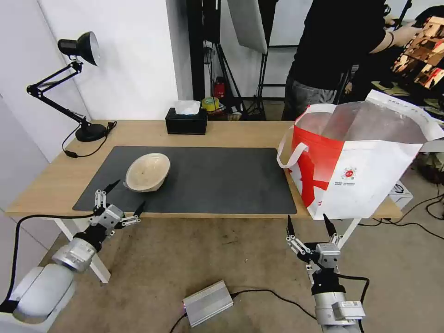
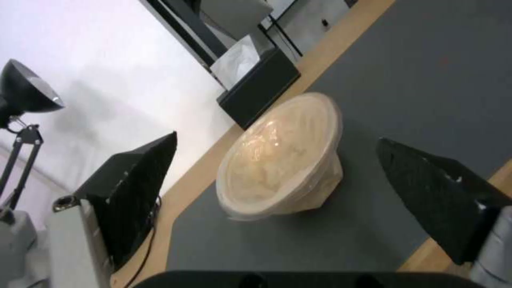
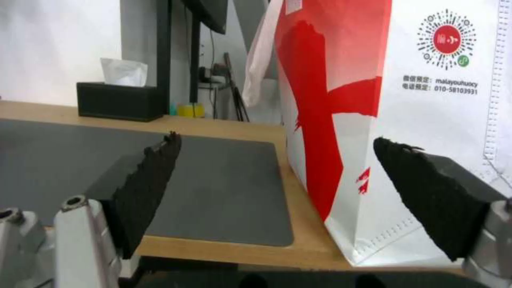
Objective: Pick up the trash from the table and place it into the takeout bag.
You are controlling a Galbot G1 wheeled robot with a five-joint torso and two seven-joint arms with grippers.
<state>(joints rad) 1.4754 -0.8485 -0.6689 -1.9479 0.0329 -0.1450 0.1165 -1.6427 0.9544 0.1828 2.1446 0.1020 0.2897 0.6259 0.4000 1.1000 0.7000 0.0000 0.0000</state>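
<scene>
Beige shallow round bowl [image 1: 148, 172] sits centre-left of the head view on the dark grey rectangular mat [image 1: 222, 180], the left gripper [image 1: 119, 201] spread empty just below it, the right gripper [image 1: 309, 224] released below the red-and-white takeout bag [image 1: 360, 171]; judged step: reach-in, needing rim straddled.

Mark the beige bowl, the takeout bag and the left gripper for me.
beige bowl [image 1: 148, 172]: head view, on its pale inside.
takeout bag [image 1: 370, 178]: head view, on its white front panel.
left gripper [image 1: 125, 198]: head view, midway between its open fingertips, near the table's front edge.
</scene>
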